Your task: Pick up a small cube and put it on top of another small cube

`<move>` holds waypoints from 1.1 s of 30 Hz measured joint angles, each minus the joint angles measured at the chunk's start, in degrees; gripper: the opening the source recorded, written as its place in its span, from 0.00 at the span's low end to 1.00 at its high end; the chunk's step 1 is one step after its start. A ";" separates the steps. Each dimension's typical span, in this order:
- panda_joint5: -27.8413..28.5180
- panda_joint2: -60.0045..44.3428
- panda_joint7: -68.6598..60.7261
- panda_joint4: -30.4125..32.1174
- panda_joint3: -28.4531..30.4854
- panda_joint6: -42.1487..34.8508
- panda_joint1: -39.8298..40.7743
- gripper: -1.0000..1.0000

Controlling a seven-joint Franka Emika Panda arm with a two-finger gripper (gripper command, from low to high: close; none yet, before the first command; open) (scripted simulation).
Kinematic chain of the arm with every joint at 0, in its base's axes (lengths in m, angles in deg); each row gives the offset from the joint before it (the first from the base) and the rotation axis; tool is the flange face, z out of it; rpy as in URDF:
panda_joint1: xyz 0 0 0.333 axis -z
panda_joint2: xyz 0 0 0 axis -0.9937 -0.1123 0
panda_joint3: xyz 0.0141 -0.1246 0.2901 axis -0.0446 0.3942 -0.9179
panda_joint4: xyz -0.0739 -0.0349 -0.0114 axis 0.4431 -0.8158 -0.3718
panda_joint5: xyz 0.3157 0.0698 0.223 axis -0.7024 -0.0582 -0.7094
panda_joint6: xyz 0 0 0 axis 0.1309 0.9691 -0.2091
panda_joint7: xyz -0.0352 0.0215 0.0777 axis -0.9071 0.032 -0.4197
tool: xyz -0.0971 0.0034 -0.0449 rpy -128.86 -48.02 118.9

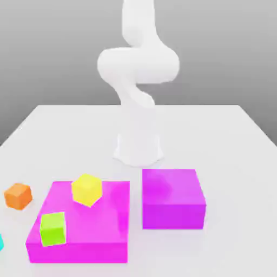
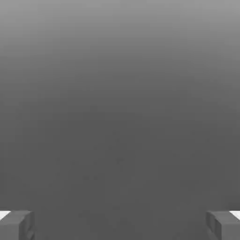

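Note:
A sliver of the small cyan cube (image 1: 1,243) shows at the exterior view's left edge, low on the white table. An orange cube (image 1: 18,196) sits on the table near it. A yellow cube (image 1: 86,189), tilted, and a lime-green cube (image 1: 53,228) rest on a wide magenta slab (image 1: 100,238). In the hand view my gripper (image 2: 120,225) is open, its two grey fingertips (image 2: 16,225) far apart with nothing between them, facing plain grey background. The arm (image 1: 138,65) rises from its base at the table's middle.
A second, taller magenta block (image 1: 173,197) stands to the exterior view's right of the slab, just in front of the arm's white base (image 1: 138,149). The white table (image 1: 227,135) extends to the far edge behind the base.

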 joint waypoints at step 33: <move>-5.50 -67.92 51.38 -5.55 5.15 20.16 30.62 0.50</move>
